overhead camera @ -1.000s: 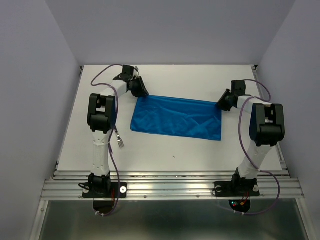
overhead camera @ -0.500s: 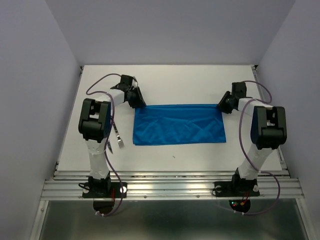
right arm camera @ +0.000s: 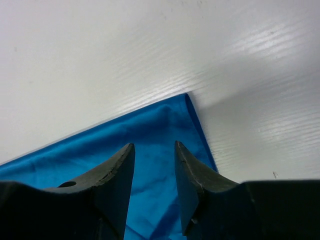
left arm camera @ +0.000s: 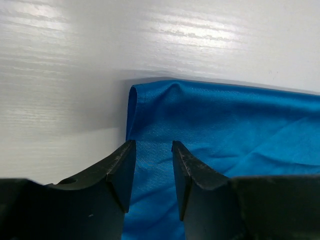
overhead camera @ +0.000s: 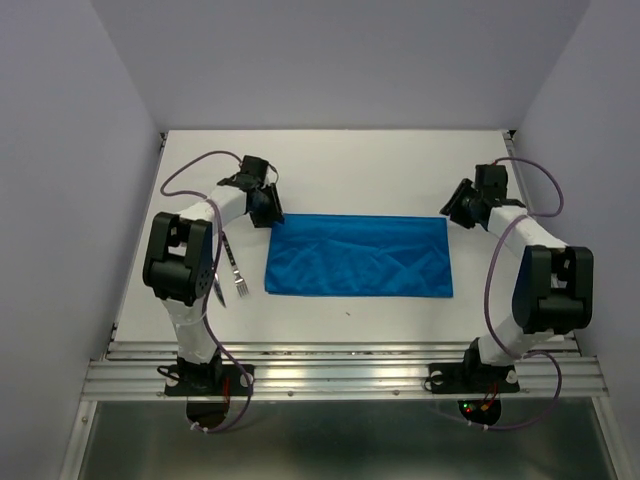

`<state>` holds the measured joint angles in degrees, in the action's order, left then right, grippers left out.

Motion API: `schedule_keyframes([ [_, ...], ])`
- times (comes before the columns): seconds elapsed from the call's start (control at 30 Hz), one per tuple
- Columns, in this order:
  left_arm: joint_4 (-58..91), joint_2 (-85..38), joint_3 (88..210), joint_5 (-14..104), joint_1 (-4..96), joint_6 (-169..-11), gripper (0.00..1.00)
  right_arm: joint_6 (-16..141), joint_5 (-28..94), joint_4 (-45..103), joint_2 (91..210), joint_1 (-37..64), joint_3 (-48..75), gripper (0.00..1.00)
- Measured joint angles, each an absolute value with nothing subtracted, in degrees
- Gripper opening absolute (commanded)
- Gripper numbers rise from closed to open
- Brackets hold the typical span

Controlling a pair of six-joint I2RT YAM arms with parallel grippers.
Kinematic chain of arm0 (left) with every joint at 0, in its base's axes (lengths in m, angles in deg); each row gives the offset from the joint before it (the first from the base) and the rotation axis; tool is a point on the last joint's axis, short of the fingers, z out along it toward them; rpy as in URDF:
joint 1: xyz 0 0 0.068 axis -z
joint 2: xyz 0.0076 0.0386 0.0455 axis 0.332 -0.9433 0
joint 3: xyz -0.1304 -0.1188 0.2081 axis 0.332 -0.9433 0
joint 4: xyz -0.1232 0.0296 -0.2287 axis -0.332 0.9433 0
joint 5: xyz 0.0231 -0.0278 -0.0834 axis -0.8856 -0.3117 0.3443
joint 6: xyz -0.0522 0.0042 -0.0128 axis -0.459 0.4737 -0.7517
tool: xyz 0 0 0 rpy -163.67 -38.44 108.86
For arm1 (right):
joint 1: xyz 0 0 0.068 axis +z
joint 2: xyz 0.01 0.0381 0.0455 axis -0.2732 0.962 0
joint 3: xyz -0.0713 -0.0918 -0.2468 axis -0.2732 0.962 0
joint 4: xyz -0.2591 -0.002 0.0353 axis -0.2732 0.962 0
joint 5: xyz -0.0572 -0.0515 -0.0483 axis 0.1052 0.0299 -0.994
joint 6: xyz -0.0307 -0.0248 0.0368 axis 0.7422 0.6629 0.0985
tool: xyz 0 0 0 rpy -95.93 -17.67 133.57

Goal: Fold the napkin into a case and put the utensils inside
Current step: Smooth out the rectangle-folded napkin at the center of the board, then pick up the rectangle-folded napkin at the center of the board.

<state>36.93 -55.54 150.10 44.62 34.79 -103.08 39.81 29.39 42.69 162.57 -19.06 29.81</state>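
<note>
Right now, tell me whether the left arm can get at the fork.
Probably yes: the fork lies bare on the table, nothing on it, beside that arm; the left end effector stands open and empty.

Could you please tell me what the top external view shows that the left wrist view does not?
Only the top external view: the whole napkin as a flat rectangle, the right claw at its far right corner, and a fork beside the left arm. Only the left wrist view: the left claw open, nothing pinched, over the napkin's curled corner. Both: the napkin and white table.
</note>
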Motion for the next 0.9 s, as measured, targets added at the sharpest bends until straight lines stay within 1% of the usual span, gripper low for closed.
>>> schedule_keyframes([
  [0.1,37.48,-55.35,151.35,43.55,34.74,-103.1,0.47,39.88,29.74,42.69,158.72,-19.06,29.83,0.44],
  [0.13,37.67,-55.35,151.76,42.85,34.72,-103.16,0.48,39.9,30.16,42.69,157.54,-19.06,29.88,0.49],
  [0.17,37.76,-55.32,151.92,42.2,34.72,-103.25,0.49,39.88,30.57,42.65,156.54,-19.06,30.12,0.5],
  [0.2,37.78,-55.24,151.92,41.67,34.72,-103.45,0.57,39.99,30.99,42.54,155.51,-19.06,30.71,0.52],
  [0.27,38.48,-54.97,151.79,41.02,34.72,-103.49,0.65,39.94,31.34,42.48,153.1,-19.06,33.02,0.54],
  [0.3,38.2,-54.34,150.74,40.86,34.7,-103.58,0.66,39.94,31.43,42.67,151.86,-19.06,34.49,0.54],
  [0.43,39.53,-50.58,145.82,40.84,34.72,-103.34,0.65,39.72,32.13,44.46,146.98,-19.06,39.87,0.56],
  [0.53,40.3,-49.38,143.59,40.86,35.14,-102.94,0.64,39.7,32.48,45.67,144.82,-19.06,41.37,0.58],
  [0.6,40.47,-49.38,142.5,40.86,35.79,-102.86,0.59,39.68,32.45,45.8,144.23,-19.06,41.46,0.58],
  [0.7,40.75,-49.38,140.92,40.91,36.54,-102.77,0.56,39.68,32.45,45.8,143.88,-19.06,41.46,0.59],
  [0.83,41.3,-49.38,139.9,40.86,36.95,-102.64,0.54,39.68,32.43,45.86,143.92,-19.06,41.46,0.69],
  [0.9,41.43,-49.38,139.9,40.86,36.95,-102.46,0.49,39.72,32.17,45.86,144.23,-19.06,41.46,0.72],
])
